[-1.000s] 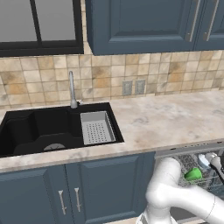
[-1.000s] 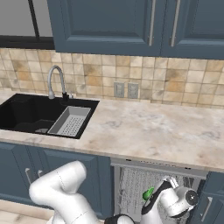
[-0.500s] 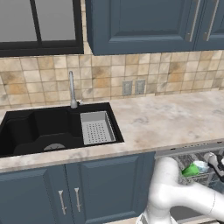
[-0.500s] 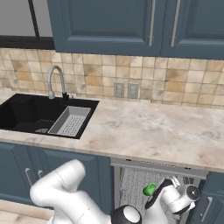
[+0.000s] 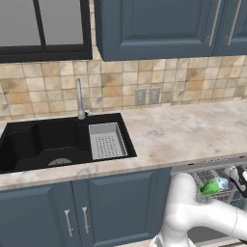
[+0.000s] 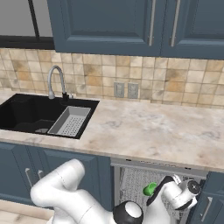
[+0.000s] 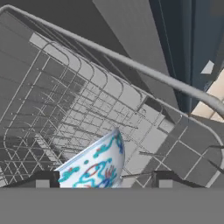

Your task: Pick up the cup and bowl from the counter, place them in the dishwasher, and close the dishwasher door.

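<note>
Hovering over the dishwasher's wire rack [image 7: 87,109], I am keeping my gripper [image 7: 103,180] spread wide, gripping nothing; the bowl [image 7: 94,166] is lying tilted just beyond and between my fingertips [image 7: 43,179], the green cup [image 5: 210,187] already racked nearby.

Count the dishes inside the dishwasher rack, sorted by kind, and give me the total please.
Green cup: 1
Bowl, white with blue and green pattern: 1
Total: 2 dishes in the wire rack of the dishwasher.
</note>
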